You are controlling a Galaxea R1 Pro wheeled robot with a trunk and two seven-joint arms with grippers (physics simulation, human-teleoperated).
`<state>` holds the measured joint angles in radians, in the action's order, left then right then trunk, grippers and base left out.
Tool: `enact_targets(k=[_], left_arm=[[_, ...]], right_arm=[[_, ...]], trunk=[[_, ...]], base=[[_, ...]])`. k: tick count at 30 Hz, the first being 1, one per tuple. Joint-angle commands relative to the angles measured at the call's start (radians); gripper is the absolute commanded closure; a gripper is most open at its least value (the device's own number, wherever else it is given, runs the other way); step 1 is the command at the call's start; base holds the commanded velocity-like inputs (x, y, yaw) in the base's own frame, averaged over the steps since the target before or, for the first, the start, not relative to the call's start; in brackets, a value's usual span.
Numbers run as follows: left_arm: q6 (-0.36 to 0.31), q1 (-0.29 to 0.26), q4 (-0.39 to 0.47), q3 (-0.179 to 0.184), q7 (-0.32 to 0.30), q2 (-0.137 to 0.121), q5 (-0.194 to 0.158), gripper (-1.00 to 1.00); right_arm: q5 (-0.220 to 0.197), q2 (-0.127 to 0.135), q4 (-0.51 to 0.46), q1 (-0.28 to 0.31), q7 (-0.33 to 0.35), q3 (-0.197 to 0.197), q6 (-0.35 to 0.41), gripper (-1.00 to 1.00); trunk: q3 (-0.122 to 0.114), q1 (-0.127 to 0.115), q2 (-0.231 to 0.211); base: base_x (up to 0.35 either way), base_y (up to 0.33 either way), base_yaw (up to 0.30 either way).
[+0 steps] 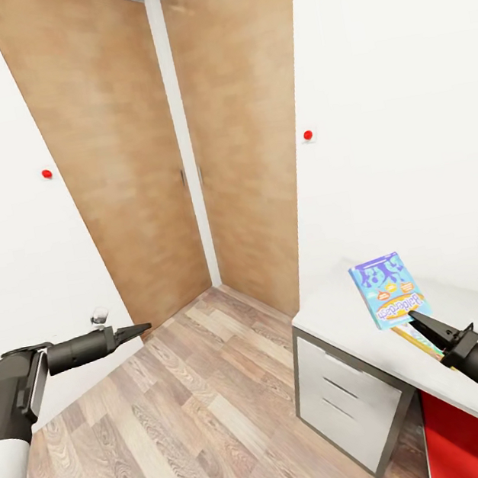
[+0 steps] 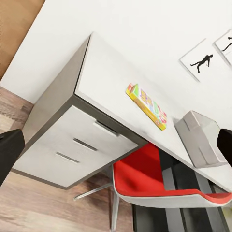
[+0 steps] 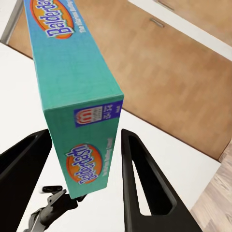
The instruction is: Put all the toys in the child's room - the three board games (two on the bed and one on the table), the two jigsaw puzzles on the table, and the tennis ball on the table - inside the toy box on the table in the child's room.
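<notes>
Right end effector (image 1: 420,318) clamps the blue board game (image 1: 388,290) above the table (image 1: 336,316).

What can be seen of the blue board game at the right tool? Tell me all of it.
The blue board game is a thin, flat rectangular box that looks like printed cardboard, teal-blue with purple and white lettering and an orange oval logo. It is tilted up over the table, its near end between the fingers of the right tool. Another game lies beneath it.
</notes>
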<state>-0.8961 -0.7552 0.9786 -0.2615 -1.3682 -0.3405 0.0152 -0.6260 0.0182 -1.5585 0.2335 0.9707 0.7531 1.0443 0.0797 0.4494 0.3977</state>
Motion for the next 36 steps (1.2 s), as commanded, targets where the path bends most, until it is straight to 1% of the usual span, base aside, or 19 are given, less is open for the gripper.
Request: enact_targets(k=[1,5,14,36], left_arm=[[-0.010,-0.001,0.000,-0.001,-0.004,0.000,0.002,-1.00],[-0.009,-0.001,0.000,-0.001,-0.004,0.000,0.002,-1.00],[-0.009,-0.001,0.000,-0.002,-0.005,-0.002,0.002,-1.00],[-0.009,-0.001,0.000,-0.002,-0.004,-0.006,0.002,-1.00]], right_arm=[[0.004,0.000,0.000,0.001,0.006,0.001,0.003,1.00],[0.005,-0.005,0.000,0.001,0.008,0.002,0.003,1.00],[0.003,-0.005,0.001,0.001,0.009,0.002,0.001,1.00],[0.003,-0.003,0.006,0.001,0.015,0.002,-0.001,1.00]], trunk=[[0.002,0.001,0.002],[0.002,0.001,0.002],[0.002,0.001,0.002],[0.002,0.001,0.002]], base=[[0.000,0.000,0.000],[0.000,0.000,0.000],[0.000,0.000,-0.026],[0.000,0.000,-0.266]])
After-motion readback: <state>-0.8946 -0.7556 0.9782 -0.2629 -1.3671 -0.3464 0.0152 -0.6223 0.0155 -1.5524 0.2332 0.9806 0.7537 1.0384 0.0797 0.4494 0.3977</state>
